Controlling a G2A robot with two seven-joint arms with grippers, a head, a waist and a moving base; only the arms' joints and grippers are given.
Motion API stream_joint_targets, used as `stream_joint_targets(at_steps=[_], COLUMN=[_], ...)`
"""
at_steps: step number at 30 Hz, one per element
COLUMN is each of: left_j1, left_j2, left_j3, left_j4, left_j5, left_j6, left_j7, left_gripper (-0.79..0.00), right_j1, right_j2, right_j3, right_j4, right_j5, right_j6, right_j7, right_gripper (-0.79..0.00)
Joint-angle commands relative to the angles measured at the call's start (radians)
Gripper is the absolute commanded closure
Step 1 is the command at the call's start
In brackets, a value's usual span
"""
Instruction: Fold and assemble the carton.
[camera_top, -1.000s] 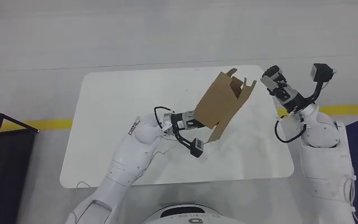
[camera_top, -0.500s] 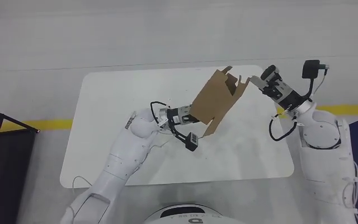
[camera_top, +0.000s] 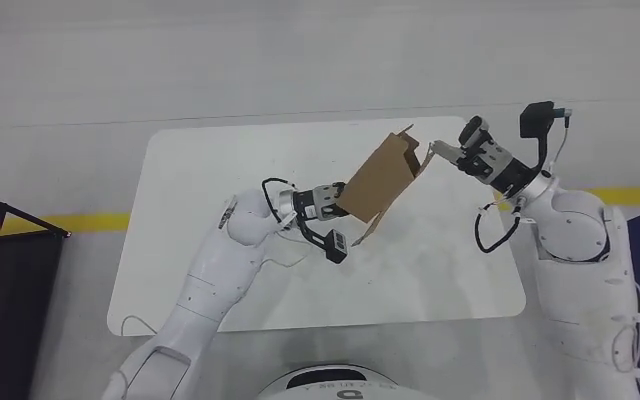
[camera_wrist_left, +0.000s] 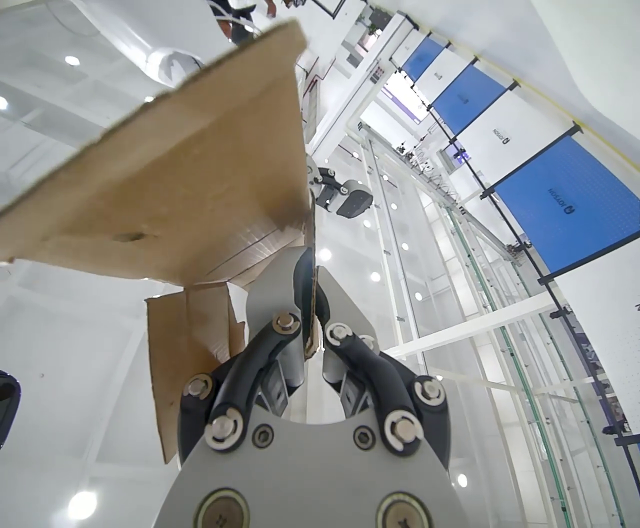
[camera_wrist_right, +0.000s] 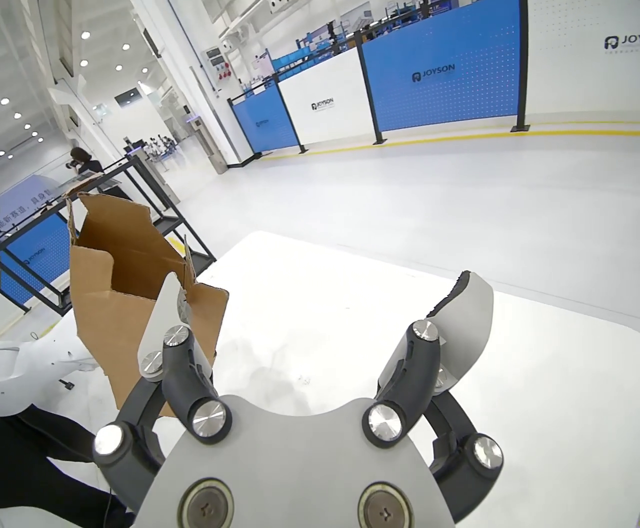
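Holding the carton tilted above the table, left hand pinches one wall edge. Right hand spread, just beside the carton's far flaps. Judged early: body opened, flaps unfolded, bottom not yet closed.

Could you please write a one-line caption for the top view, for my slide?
Left gripper holds the half-opened carton over the white table while the open right gripper sits beside it.
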Motion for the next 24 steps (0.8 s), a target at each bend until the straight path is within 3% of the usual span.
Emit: stream_joint_targets(at_steps=[1, 8, 24], left_j1=[-0.001, -0.001, -0.006], left_j2=[0.003, 0.012, 0.027], left_j3=[-0.005, -0.006, 0.017], left_j4=[-0.001, -0.013, -0.009], left_j5=[0.022, 0.11, 0.105], left_j6=[-0.002, -0.019, -0.017], left_j7=[-0.019, -0.082, -0.15], left_gripper=[0.0, 0.0, 0.0], right_j1=[0.002, 0.004, 0.075], right_j2=[0.003, 0.013, 0.026], right_j3=[-0.005, -0.029, -0.156], right_j4=[-0.004, -0.036, -0.033], right_j5=[0.018, 0.019, -0.045], right_j6=[-0.017, -0.025, -0.005], right_j7=[0.022, 0.114, 0.223], right_gripper=[-0.785, -0.785, -0.785])
